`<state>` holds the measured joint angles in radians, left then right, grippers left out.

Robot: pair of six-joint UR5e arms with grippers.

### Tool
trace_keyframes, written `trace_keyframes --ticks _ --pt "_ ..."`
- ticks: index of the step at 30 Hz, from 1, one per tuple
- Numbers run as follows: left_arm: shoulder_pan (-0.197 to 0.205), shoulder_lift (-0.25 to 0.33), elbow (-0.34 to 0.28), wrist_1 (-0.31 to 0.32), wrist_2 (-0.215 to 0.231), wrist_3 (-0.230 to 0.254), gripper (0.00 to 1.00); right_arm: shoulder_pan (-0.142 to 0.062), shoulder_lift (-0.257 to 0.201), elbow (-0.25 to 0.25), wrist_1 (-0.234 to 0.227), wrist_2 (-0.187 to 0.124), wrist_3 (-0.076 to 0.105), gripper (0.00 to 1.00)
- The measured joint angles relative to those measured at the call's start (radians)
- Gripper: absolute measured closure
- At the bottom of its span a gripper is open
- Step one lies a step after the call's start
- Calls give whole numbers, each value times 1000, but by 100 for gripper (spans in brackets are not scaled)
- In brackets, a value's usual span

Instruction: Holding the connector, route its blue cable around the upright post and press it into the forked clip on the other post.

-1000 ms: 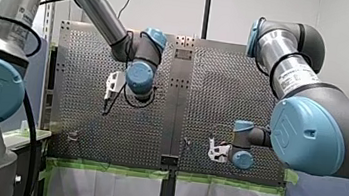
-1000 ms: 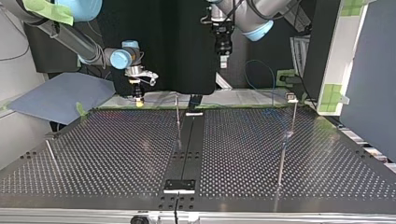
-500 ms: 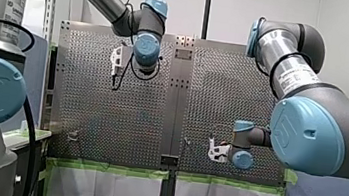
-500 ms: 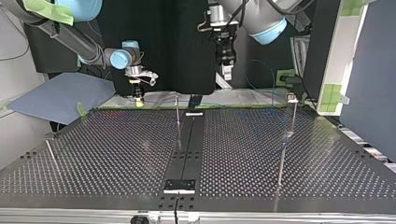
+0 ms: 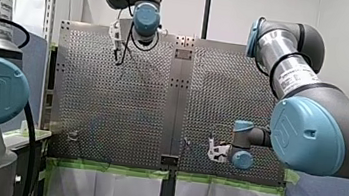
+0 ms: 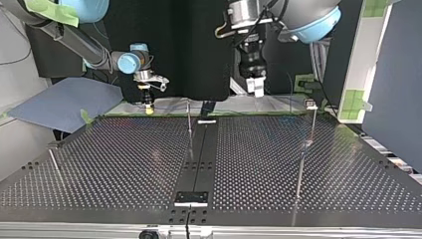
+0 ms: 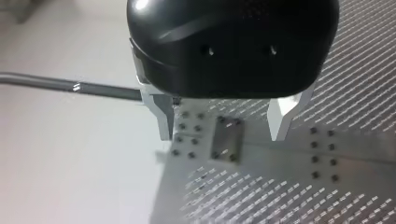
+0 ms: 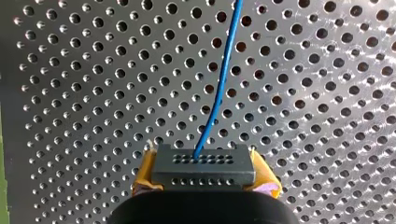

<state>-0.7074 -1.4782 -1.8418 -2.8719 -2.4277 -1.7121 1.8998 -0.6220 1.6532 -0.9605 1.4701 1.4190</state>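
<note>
Yellow-padded, clamping the dark connector point(image 8: 204, 163) in my right gripper point(image 8: 205, 175), trailing the blue cable point(image 8: 223, 79) ahead over the perforated table point(image 6: 124, 164). Hanging empty with metal fingers apart on my left gripper point(image 7: 224, 133). Probably just starting the routing: next, needing to loop around the thin post point(image 6: 189, 124) at the top view's centre, then pressing into the forked clip point(image 6: 310, 104) at right. Counting one connector, one cable, three posts, one clip

Perforated table point(image 6: 124, 164) with dark centre strip point(image 6: 200, 154), green tape point(image 5: 108, 168) along its edge, blue sheet point(image 6: 59, 102) beside it
</note>
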Motion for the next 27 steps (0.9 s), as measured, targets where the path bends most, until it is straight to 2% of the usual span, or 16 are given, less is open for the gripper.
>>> trace_keyframes --ticks 9,13,20,27 --pt "45 76 22 -14 -14 -20 0 0 0 0 0 -2 0 100" --pt "87 72 31 -13 21 -50 0 0 0 0 -1 -4 0 100" --pt "163 68 35 -12 96 -70 0 0 0 0 -2 -22 0 100" --pt "204 40 35 -22 162 -102 0 1 0 0 4 -25 -1 100"
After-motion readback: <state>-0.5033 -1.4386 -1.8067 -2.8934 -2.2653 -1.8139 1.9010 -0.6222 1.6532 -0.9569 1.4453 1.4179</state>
